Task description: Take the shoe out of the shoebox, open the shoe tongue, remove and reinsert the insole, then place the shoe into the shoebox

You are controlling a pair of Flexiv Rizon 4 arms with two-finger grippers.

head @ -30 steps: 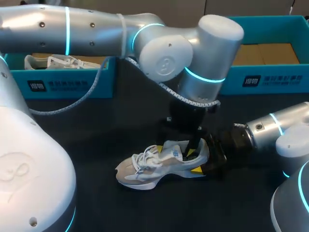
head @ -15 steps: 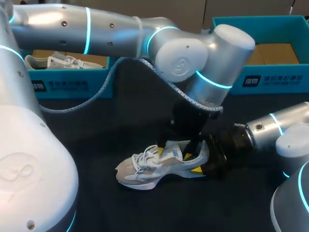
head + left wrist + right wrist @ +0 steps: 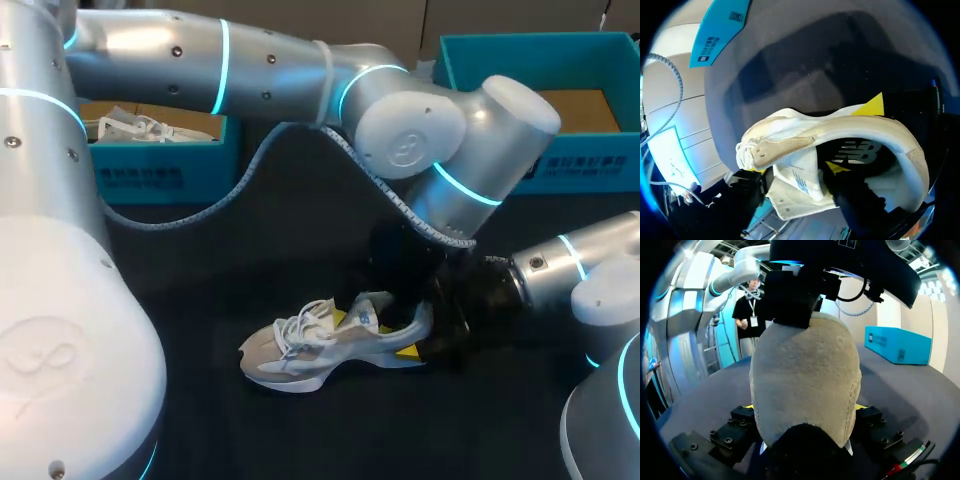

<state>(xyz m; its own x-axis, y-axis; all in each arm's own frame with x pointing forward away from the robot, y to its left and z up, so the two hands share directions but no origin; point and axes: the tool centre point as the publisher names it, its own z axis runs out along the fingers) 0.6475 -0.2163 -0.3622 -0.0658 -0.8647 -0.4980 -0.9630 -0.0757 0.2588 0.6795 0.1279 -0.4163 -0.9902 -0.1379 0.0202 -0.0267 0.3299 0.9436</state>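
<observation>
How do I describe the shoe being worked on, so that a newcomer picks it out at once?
On the black table, look in front of the teal left shoebox and right shoebox. The shoe lies there near the middle, grey and white, its heel gripped by my right hand. Unlike the other shoe, which sits inside the left shoebox, it is out on the table.

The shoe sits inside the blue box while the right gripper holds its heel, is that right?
Not quite. The shoe is not boxed: it lies out on the table, as the head view shows. The right gripper does hold its heel.
</observation>
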